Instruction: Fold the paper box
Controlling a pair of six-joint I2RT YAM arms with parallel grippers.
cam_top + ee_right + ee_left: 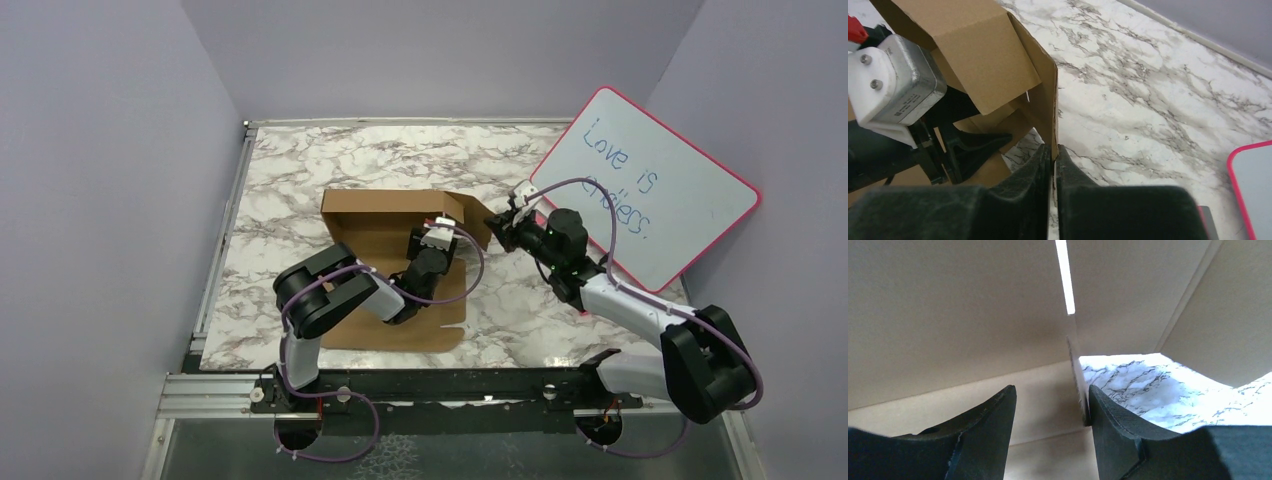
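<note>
The paper box [380, 235] is plain brown cardboard, lying partly folded on the marble table, with its back wall and right side flap raised. My left gripper [443, 228] is inside the box near the back right corner. In the left wrist view it [1050, 400] is open, and the thin edge of an upright flap [1075, 370] stands just inside its right finger [1110, 415]. My right gripper [503, 225] is at the box's right end. In the right wrist view it [1054, 152] is shut on the edge of the raised side flap [1048, 100].
A pink-rimmed whiteboard [650, 190] with blue writing leans at the back right, close behind my right arm; its corner shows in the right wrist view [1253, 185]. Purple walls enclose the table [300, 160]. A metal rail [220, 395] runs along the near edge.
</note>
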